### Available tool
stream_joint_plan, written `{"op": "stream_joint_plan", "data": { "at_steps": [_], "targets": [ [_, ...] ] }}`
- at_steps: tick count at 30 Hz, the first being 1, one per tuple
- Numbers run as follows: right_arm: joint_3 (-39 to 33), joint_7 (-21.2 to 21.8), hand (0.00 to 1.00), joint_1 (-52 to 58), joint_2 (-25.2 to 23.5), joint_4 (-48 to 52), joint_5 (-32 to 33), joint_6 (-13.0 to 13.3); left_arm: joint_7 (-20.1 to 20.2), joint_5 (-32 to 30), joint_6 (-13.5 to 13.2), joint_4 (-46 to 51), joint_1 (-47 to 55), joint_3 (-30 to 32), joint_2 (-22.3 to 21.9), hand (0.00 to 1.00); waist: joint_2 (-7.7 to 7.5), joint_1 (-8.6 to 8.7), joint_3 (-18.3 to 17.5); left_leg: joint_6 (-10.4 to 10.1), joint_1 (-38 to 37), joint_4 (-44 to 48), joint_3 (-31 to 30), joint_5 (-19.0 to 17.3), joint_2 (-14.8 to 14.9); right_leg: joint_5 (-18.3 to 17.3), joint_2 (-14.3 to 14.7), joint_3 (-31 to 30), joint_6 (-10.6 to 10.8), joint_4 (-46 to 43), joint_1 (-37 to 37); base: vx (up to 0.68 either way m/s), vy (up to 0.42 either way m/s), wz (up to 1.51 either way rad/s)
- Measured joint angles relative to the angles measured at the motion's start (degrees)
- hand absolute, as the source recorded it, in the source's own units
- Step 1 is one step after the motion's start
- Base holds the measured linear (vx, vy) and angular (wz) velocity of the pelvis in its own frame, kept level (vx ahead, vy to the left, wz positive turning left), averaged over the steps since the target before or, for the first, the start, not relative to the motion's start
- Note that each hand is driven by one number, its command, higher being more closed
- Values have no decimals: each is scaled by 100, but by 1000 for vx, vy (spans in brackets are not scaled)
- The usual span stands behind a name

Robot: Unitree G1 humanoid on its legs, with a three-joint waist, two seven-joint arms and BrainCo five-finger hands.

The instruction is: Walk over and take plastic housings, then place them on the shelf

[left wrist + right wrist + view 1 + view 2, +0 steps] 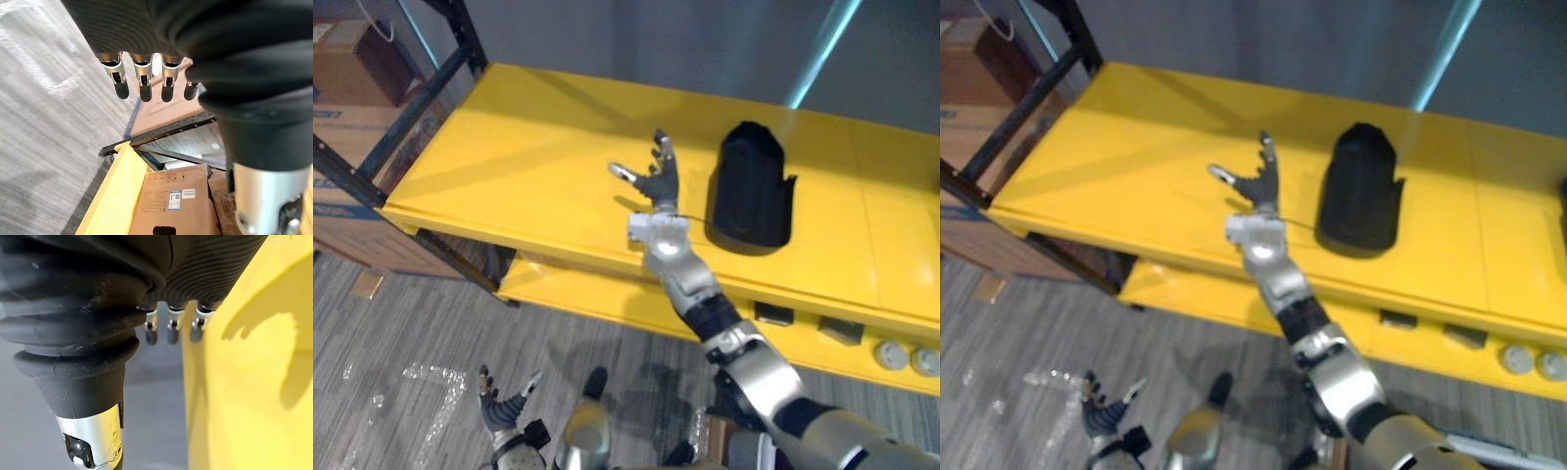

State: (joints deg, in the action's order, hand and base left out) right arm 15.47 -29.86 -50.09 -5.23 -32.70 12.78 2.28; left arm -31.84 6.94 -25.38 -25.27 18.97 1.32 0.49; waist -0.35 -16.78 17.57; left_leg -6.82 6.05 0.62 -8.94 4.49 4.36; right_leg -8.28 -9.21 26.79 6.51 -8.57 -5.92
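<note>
The black plastic housing [751,186] lies on the yellow shelf [509,157], right of centre. Its long axis runs up the frame, rounded end toward the top and notched end toward the bottom. Just left of it the right hand [654,176] spreads wide, empty. The left hand [504,401], lower left, hangs loose-fingered. Closed cardboard boxes [342,69] stand upper left.

**Operator:** Where do my head cameras sit?

**Observer:** High up. Both eyes face steeply down on the yellow shelf [538,166] and the grey floor [401,323] before it. You get one scene twice, and the black housing [751,186] and the right hand [658,178] lie slightly further left in the right eye.

**Operator:** And the wrists?

**Observer:** Each looks along its own fingers from very close. Your left hand [143,78] view faces the floor, the shelf's edge and a cardboard box [176,205]. The right one skims the shelf top.
</note>
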Motion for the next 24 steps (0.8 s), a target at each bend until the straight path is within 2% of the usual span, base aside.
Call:
{"op": "stream_joint_plan", "data": {
  "at_steps": [5, 10, 15, 21, 24],
  "targets": [
    [3, 166, 0, -119, 68, 1, -73, -3, 113, 226, -36, 184, -56, -35, -43, 0, 35, -7, 180, -2, 81, 32, 10, -3, -5, -182, -97, -7, -6, -345, 207, 0, 0, 0],
    [-61, 194, 0, -314, 352, 1, -148, 1, 121, 437, -36, 361, -94, -52, -43, 0, 56, 14, 349, -11, 192, 128, 0, -11, -17, -349, -183, -10, -24, -657, 413, -45, -12, 1],
    [-440, -152, 0, -666, 687, -213, -178, 12, 214, 557, -33, 373, -96, -65, -43, 0, 109, 29, 490, -18, 325, 155, -2, -1, -36, -476, -271, -22, -33, -945, 655, -36, -11, 1],
    [-799, -283, 0, -766, 1025, -472, -173, 28, 321, 869, -33, 381, -100, -224, -73, 0, 144, 45, 510, -28, 401, 164, 32, 11, -32, -485, -293, -58, -43, -1059, 785, -1, -4, -2],
    [-933, -328, 0, -915, 1172, -766, -171, 40, 340, 901, -33, 380, -113, -272, -98, 0, 248, 63, 566, -34, 396, 192, 30, 15, -27, -499, -294, -83, -64, -1109, 792, -16, -5, -2]
  ]
}}
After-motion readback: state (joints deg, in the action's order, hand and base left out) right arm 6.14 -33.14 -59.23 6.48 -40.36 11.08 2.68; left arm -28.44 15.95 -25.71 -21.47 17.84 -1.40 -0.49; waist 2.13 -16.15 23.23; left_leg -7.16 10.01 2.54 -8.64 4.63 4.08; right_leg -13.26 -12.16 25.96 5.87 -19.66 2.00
